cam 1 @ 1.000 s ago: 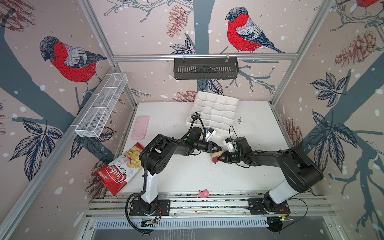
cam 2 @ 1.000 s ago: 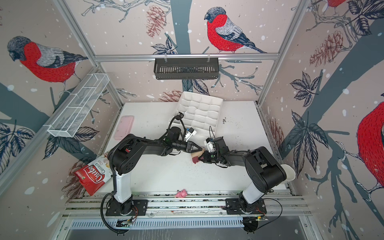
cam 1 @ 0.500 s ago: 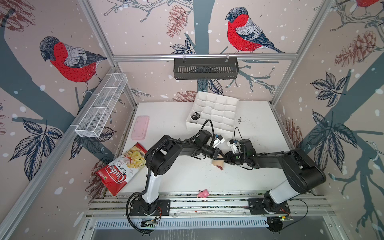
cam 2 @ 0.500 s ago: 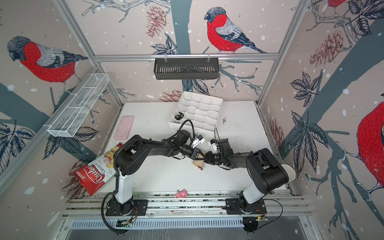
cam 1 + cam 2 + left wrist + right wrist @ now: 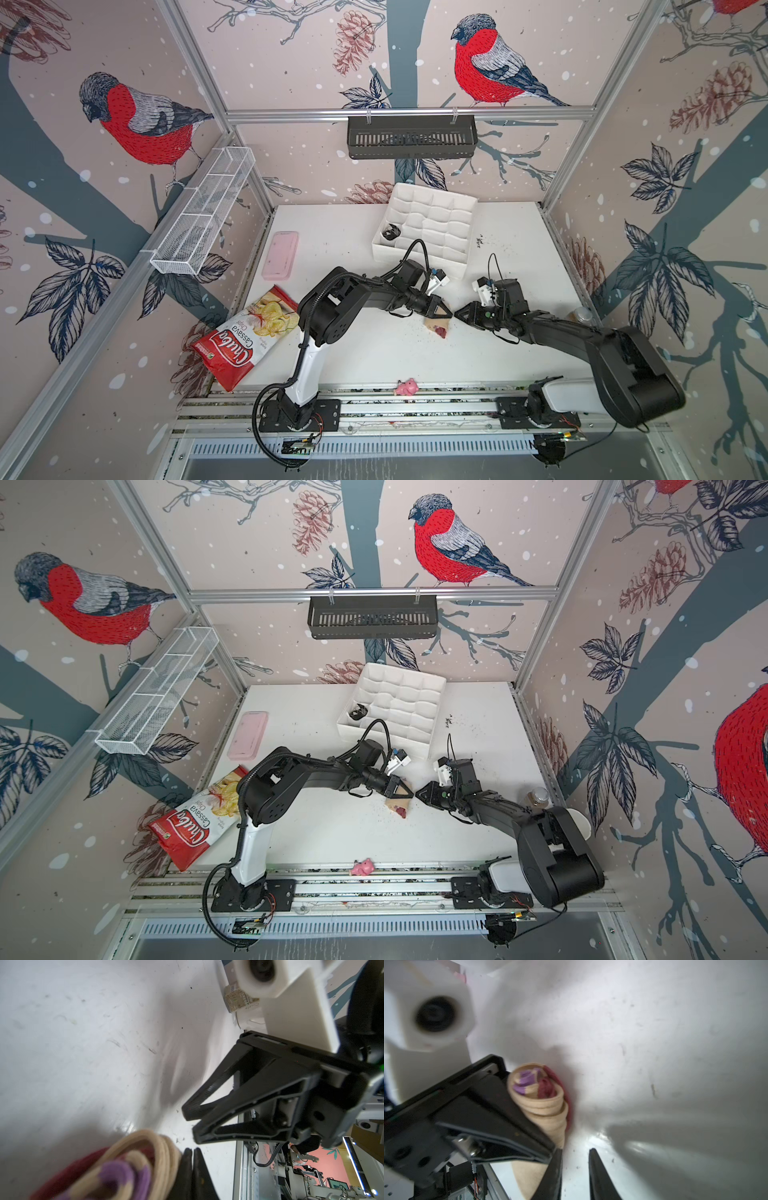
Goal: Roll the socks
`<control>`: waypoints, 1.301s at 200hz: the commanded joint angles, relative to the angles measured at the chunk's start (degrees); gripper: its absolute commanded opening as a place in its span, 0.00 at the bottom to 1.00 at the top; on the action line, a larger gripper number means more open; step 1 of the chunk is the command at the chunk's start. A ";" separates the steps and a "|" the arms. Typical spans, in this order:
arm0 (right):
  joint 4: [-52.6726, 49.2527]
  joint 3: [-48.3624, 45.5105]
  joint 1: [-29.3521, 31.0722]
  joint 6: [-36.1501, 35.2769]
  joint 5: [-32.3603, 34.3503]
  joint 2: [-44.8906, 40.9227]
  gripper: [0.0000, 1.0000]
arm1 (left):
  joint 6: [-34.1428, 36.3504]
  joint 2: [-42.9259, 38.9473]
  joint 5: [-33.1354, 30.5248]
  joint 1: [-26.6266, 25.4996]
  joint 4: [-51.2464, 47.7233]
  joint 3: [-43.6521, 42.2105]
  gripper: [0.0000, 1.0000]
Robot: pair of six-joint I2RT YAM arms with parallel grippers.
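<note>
The tan sock [image 5: 436, 326] with maroon and purple parts lies rolled on the white table; its spiral end [image 5: 535, 1086] shows in the right wrist view. My left gripper [image 5: 445, 311] is shut and empty, its fingers [image 5: 187, 1159] lying against the roll's side [image 5: 145, 1159]. My right gripper [image 5: 575, 1152] is open by a narrow gap, with only bare table between its tips. It faces the left gripper tip to tip [image 5: 419, 793], just right of the roll. The black-grey argyle sock [image 5: 390, 231] sits rolled in a compartment of the white tray [image 5: 432, 195].
A red-and-white chips bag [image 5: 245, 336] hangs over the table's left edge, with a pink case [image 5: 280, 254] behind it. A pink toy [image 5: 406, 387] sits on the front rail. A small jar [image 5: 582, 314] stands by the right wall. Dark crumbs dot the table.
The left arm shifted slightly toward the front and its gripper closed beside the roll. The right gripper opened a little and drew back right. The sock roll now lies free on the table.
</note>
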 commanded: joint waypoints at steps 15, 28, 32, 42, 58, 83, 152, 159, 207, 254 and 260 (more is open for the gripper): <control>-0.80 -1.03 2.45 0.73 0.69 -9.64 0.18 | -5.38 1.47 -2.25 1.22 3.76 -2.55 0.13; -1.32 -0.43 4.41 1.06 1.05 -11.28 0.16 | -6.94 1.99 -1.00 1.30 5.82 -2.70 0.17; -1.27 -0.32 5.12 1.29 1.35 -11.47 0.16 | -7.40 2.13 -0.72 1.31 6.52 -2.77 0.17; -0.15 -0.27 6.72 1.83 1.86 -11.48 0.15 | -8.25 2.36 -0.18 1.31 7.71 -2.89 0.19; 1.94 -0.05 8.95 2.67 3.12 -10.06 0.13 | -10.98 2.86 1.10 1.44 11.37 -3.65 0.22; 5.68 -0.36 9.66 3.75 3.70 -6.71 0.09 | -18.96 3.24 2.91 2.41 22.82 -6.37 0.25; 14.26 0.13 13.10 6.20 6.81 2.88 0.07 | -29.32 5.00 3.87 3.56 38.10 -10.59 0.26; 14.42 0.21 13.28 6.20 7.41 3.75 0.07 | -29.55 4.91 3.80 3.59 38.32 -10.58 0.26; 15.06 -0.70 13.38 6.36 10.04 9.07 0.09 | -30.47 3.81 2.61 4.03 39.32 -11.12 0.27; 14.81 0.23 13.21 5.60 11.44 11.94 0.09 | -36.82 4.96 3.31 4.21 48.73 -12.28 0.27; 16.42 -0.42 13.27 6.08 11.02 11.41 0.08 | -38.17 5.33 3.49 4.25 50.74 -12.50 0.27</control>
